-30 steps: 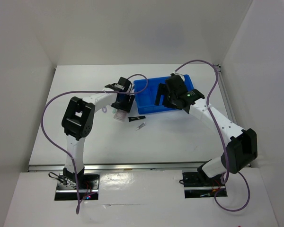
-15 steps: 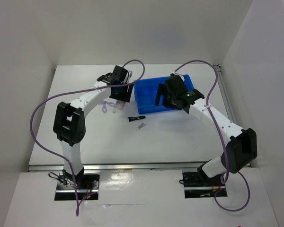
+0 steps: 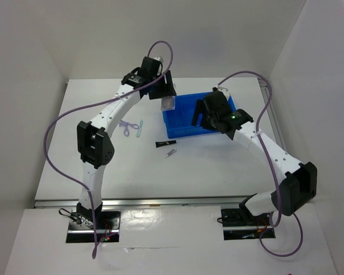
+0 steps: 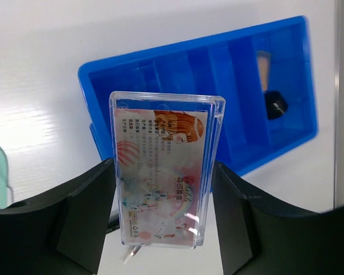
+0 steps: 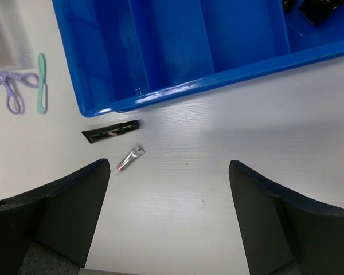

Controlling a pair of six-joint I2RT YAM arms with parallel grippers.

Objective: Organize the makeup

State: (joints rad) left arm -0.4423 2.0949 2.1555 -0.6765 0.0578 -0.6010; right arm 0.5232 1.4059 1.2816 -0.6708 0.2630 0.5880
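Observation:
My left gripper (image 3: 167,96) is shut on the clear pinkish flat case (image 3: 168,104) and holds it in the air over the left end of the blue divided bin (image 3: 183,119). In the left wrist view the case (image 4: 160,137) stands upright between my fingers (image 4: 86,200), with the bin (image 4: 189,48) below. A tan bottle with black cap (image 4: 265,71) lies in the bin's right part. My right gripper (image 3: 202,117) is open and empty above the bin's front edge (image 5: 178,91). A slim black tube (image 5: 110,132) and a tiny silver stick (image 5: 130,158) lie on the table in front of the bin.
A purple scissor-shaped tool (image 3: 126,127) and a mint green stick (image 3: 140,129) lie on the table left of the bin. Dark items (image 5: 318,8) sit in the bin's right compartment. White walls enclose the table at the back and on both sides.
My left arm lifted the clear case from the table left of the bin and carried it back and right, over the bin's left end. My right gripper shifted slightly right.

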